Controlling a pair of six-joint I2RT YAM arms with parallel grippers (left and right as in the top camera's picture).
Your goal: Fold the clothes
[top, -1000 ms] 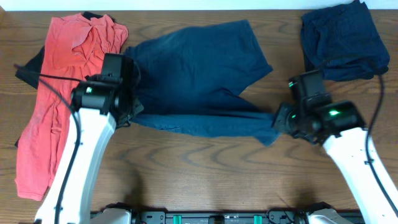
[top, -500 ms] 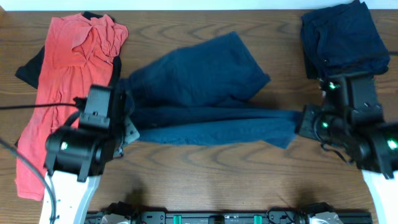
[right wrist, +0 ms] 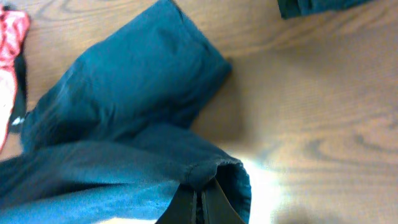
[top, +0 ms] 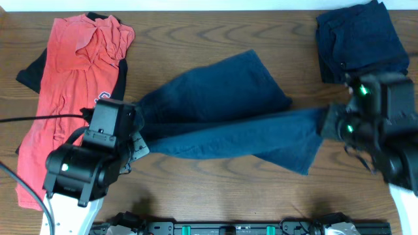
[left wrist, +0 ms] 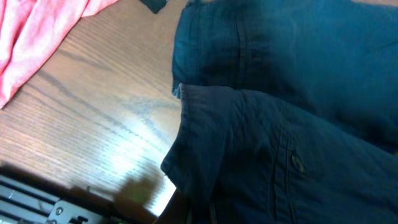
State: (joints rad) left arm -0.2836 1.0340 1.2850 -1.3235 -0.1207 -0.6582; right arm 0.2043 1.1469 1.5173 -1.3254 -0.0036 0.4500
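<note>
A pair of dark blue trousers (top: 222,111) hangs stretched between my two grippers above the table. My left gripper (top: 134,134) is shut on the waistband end (left wrist: 249,162); its fingers are hidden under the cloth. My right gripper (top: 326,124) is shut on the hem of one leg (right wrist: 208,171), fingers pinched together (right wrist: 202,199). The other leg lies back across the table (right wrist: 137,81). A red shirt (top: 72,78) lies spread at the left, over a black garment (top: 29,75).
A folded dark blue garment (top: 359,39) sits at the back right corner, also in the right wrist view (right wrist: 311,6). The red shirt shows at the top left in the left wrist view (left wrist: 37,31). Bare wooden tabletop (top: 215,189) lies in front.
Both arms have risen and the left one has moved toward the front, lifting the trousers. The held leg is pulled taut and further right; the trousers have shifted toward the front of the table.
</note>
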